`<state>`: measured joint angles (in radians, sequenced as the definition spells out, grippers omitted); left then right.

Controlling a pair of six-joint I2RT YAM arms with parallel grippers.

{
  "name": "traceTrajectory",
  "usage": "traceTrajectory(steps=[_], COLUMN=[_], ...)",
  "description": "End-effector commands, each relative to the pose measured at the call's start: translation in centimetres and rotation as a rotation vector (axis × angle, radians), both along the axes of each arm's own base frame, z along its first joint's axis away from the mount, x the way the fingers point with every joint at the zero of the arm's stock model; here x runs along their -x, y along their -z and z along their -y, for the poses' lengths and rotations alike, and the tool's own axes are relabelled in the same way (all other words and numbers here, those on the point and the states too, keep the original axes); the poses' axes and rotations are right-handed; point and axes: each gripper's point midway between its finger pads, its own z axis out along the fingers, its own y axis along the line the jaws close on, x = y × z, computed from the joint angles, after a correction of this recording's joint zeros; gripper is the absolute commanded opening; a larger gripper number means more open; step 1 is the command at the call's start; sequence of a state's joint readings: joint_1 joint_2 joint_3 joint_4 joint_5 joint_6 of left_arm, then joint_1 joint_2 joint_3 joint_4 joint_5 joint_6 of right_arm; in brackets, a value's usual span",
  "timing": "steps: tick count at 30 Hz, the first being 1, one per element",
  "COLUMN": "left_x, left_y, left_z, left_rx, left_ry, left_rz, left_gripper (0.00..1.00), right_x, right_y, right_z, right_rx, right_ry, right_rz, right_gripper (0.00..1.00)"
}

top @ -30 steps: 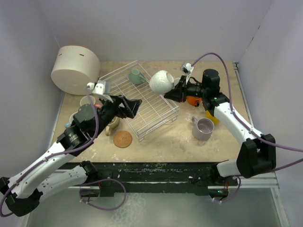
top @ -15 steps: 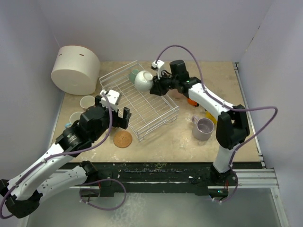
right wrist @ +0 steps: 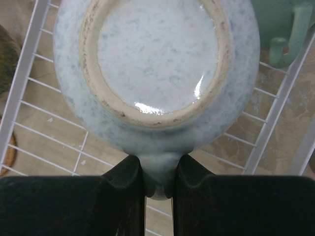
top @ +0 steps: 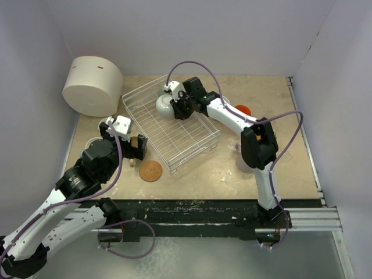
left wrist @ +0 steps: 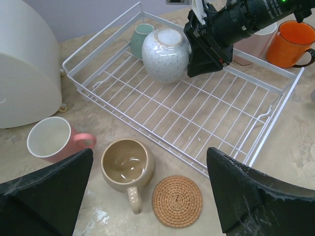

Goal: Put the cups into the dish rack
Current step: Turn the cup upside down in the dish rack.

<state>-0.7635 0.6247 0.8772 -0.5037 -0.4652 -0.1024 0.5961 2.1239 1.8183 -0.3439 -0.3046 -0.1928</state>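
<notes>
Hanging speckled mug [left wrist: 165, 54] upside-down over dish rack [left wrist: 206, 113] far corner | right claw [right wrist: 158, 179] pinching its handle | left claw [top: 127, 142] wide open, empty, above beige mug [left wrist: 127, 164]

1 cup [left wrist: 166, 54] in rack [left wrist: 206, 108], coaster [left wrist: 177, 201] before it

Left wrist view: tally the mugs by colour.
Teal mug: 1
Speckled white mug: 1
Beige mug: 1
Pink mugs: 2, one half hidden
Orange mug: 1
Total: 6
</notes>
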Motion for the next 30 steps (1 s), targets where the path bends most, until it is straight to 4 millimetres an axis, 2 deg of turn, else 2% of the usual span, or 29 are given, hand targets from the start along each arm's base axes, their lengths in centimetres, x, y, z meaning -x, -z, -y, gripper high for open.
traceTrajectory(steps=[1,8,23,27,30], left_x=[-0.5,-0.6,-0.9,-0.9,-0.9], left_y=[0.2,0.5,0.9,1.0,0.9], left_z=[-0.1,0.2,0.1,0.1,0.2], left_rx=[-0.036,-0.042,-0.055,-0.055,-0.052], left_ry=[-0.005,0.007,-0.002,0.0,0.003], left_rz=[0.003,-0.005,-0.018,-0.019,-0.018], left_gripper=[1.0,1.0,1.0,1.0,1.0], right_x=[-3.2,-3.9,-5.7,-6.0,-6.3], right_y=[-5.8,-4.1,-3.0,-2.6,-2.5], right_z=[-1.0,-0.6,-1.3,-0.9,-0.2], right_rx=[-0.057,-0.019,-0.005,0.012,0.034], right_ry=[0.047,0.098,0.144,0.17,0.202], right_rz=[0.176,0.176,0.178,0.182,0.197], right_gripper=[0.0,0.0,0.01,0.06,0.19])
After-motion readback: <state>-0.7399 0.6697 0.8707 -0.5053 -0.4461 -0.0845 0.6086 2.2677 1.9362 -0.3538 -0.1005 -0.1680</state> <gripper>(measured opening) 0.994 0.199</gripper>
